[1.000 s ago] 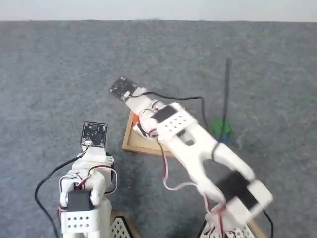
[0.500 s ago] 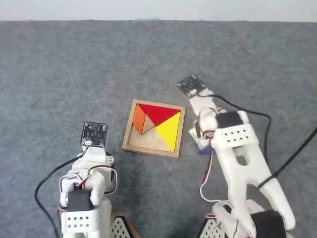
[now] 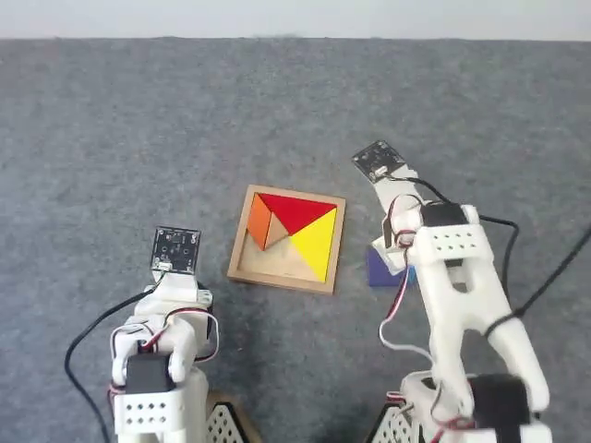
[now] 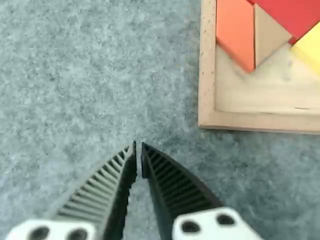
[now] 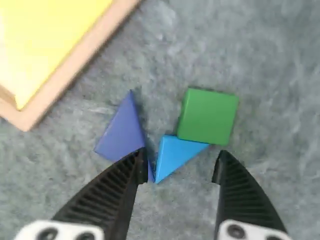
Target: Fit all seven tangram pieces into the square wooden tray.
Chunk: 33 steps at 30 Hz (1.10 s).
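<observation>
Tray [image 3: 280,281] of pale wood, square, sits on fuzzy grey carpet [image 3: 111,120].

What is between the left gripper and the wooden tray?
Just bare grey carpet. In the left wrist view, the left gripper is shut and sits apart from the wooden tray, with nothing lying on the stretch between them.
</observation>
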Each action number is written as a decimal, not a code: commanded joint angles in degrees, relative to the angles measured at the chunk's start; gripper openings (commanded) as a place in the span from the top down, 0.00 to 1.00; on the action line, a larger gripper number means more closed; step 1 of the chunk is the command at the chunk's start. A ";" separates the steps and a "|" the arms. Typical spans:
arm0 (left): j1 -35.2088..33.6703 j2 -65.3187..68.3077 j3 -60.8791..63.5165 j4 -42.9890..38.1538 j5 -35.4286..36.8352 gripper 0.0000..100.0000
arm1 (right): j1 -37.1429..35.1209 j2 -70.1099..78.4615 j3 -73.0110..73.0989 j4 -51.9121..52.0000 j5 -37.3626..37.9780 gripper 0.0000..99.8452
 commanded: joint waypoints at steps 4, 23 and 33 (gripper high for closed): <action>0.35 -0.97 -0.57 0.18 -0.09 0.98 | 1.10 8.75 -8.00 -1.89 0.97 0.79; 0.35 -0.97 -0.57 0.18 -0.09 0.98 | 3.82 22.55 -18.11 -3.65 -0.35 0.79; 0.35 -0.97 -0.57 0.18 -0.09 0.98 | 4.18 27.91 -18.46 -6.02 -0.35 0.79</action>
